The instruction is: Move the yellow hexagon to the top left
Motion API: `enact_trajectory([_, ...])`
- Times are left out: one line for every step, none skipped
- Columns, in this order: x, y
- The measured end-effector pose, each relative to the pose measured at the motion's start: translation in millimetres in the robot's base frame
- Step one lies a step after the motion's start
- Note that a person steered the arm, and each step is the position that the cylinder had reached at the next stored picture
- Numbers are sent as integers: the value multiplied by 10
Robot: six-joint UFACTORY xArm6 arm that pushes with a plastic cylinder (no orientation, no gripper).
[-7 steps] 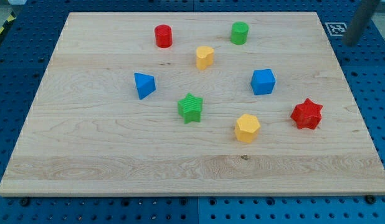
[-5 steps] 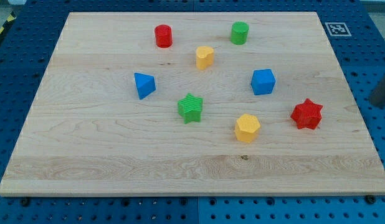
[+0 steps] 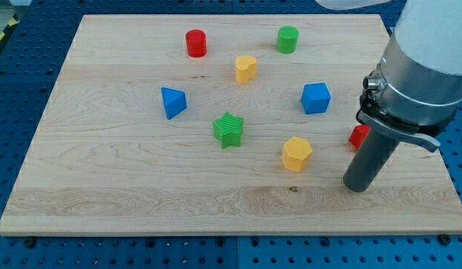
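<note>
Your tip (image 3: 356, 187) rests on the wooden board (image 3: 104, 187), near side, to the right of the yellow hexagon (image 3: 297, 154), apart from it. No claw is fitted. The red block (image 3: 357, 135) sits partly hidden behind the rod.

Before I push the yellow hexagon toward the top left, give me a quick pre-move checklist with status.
1. Yellow hexagon in view and unobstructed: ok.
2. My tip behind the hexagon for an up-left push: ok; it sits toward the view's right and slightly below, apart from it.
3. Tip touching any block: cannot tell for the red star, mostly hidden behind the rod.
4. Direct line to the top left free: not ok; the green star and blue triangle lie near that line.
5. Top-left corner of the board free of blocks: ok.
</note>
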State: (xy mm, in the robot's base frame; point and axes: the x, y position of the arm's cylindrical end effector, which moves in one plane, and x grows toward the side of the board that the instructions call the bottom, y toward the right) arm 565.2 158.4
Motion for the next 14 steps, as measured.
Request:
enact_trajectory([0, -503])
enact_trajectory([0, -512])
enact_trajectory([-190, -611])
enact_trajectory([-317, -784])
enact_trajectory([-317, -784])
enact_trajectory([-406, -806])
enact_trajectory([-542, -903])
enact_trajectory([-678, -903])
enact_trajectory([-844, -771])
enact_trajectory([-902, -717])
enact_trajectory([-902, -678])
enact_trajectory([-947, -689])
enact_trajectory([-1262, -786])
enact_trajectory([-1387, -1065])
